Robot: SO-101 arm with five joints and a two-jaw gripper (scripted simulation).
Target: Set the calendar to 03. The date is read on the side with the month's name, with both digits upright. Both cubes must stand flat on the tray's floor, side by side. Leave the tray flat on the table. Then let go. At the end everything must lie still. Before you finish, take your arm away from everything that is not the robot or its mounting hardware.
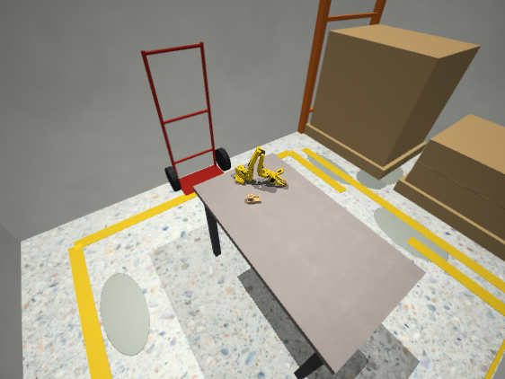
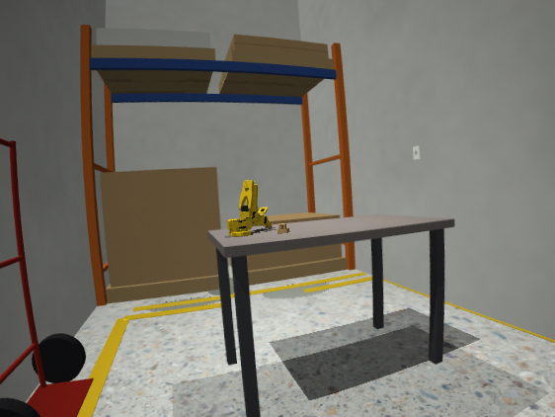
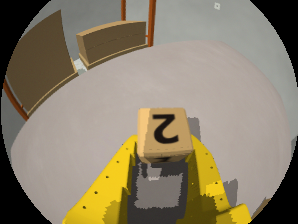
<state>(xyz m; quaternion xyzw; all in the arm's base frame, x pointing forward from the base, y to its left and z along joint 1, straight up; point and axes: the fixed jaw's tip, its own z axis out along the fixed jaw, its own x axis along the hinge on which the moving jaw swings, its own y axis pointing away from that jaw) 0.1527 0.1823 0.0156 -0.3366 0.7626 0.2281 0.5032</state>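
Observation:
In the wrist view my gripper (image 3: 162,159) is shut on a wooden calendar cube (image 3: 164,135). The cube's upper face shows the digit 2. The cube is held low over the grey table top. In the top view the yellow arm (image 1: 257,170) stands at the table's far end, with the gripper (image 1: 279,180) stretched low to the right. The small wooden tray (image 1: 253,198) lies on the table a short way in front of the arm, apart from the gripper, with something small and wooden in it. The tray also shows in the exterior view (image 2: 282,228). The month's name is too small to read.
The table edge runs close behind the arm base. A red hand truck (image 1: 189,121) stands on the floor beyond that end. Large cardboard boxes (image 1: 386,90) and an orange shelf rack (image 2: 212,148) stand off the table.

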